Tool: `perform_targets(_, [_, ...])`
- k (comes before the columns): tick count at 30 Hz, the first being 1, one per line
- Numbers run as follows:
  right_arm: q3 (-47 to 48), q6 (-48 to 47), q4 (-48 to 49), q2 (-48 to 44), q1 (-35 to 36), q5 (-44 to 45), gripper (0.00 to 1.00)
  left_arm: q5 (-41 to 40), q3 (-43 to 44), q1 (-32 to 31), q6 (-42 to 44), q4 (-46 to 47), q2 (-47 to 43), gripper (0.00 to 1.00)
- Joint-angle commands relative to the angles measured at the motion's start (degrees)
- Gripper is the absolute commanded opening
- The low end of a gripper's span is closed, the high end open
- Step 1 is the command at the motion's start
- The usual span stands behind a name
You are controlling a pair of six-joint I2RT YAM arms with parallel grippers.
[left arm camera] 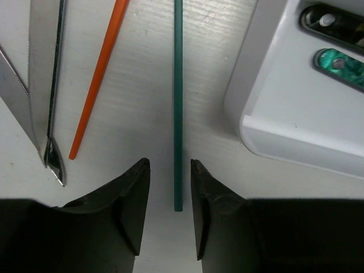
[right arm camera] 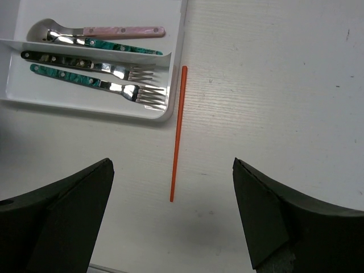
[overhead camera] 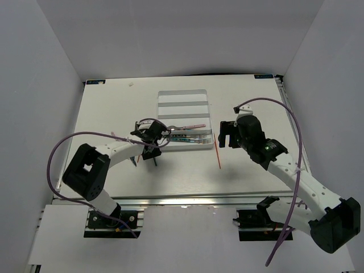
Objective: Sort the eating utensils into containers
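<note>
The white tray (overhead camera: pixel 182 98) lies at mid-table. Its near compartments hold a pink-handled spoon (right arm camera: pixel 122 32) and a green-handled and a black-handled fork. My left gripper (overhead camera: pixel 151 142) is at the tray's near left corner. In the left wrist view its fingers (left arm camera: pixel 170 162) are open a narrow way astride the end of a dark green chopstick (left arm camera: pixel 178 102) on the table, not touching it. An orange chopstick (left arm camera: pixel 99 74) and two knives (left arm camera: pixel 40 85) lie to its left. My right gripper (overhead camera: pixel 226 136) is wide open and empty (right arm camera: pixel 172 165) above another orange chopstick (right arm camera: pixel 177 131) beside the tray's right edge.
The tray's corner (left arm camera: pixel 284 131) is close to the right of my left fingers. White walls enclose the table on three sides. The tray's far compartments (overhead camera: pixel 182 105) look empty. Bare tabletop lies right of the orange chopstick (overhead camera: pixel 218 151).
</note>
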Motion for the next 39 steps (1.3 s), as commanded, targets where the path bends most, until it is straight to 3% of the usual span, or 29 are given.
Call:
perform_targets(1, [-1.1,1.0,2.2,-0.9,0.2,-0.3,0.89,-0.5,-1.6,0.1,-0.6,3.9,1.1,0.42])
perform_targets(8, [-2.0,0.6,2.3,-2.0,0.2,-0.4,0.89,0.1,-4.5,0.1,-1.1,5.7,3.3,0.32])
perform_targets(20, [-3.7,-0.2,4.4,-6.7,0.1,-3.6,0.88,2.0,-8.4,-0.5,-0.9,4.1,-3.3,0.0])
perform_targets(30, [-3.0,-0.3,4.0,-6.9,0.1,-2.9,0.88,-4.2,4.6,-0.7,9.4,-8.6,-10.7,0.0])
perform_targets(34, [-2.7,-1.0,4.0,-6.6,0.1,-1.7,0.88,-1.7,8.1,-0.7,16.3,-6.6,-12.0,0.0])
perform_targets(39, [-1.6,-2.9,4.0,-5.9,-0.6,1.6,0.88,2.1,17.4,-0.7,26.6,-4.4,-7.3,0.0])
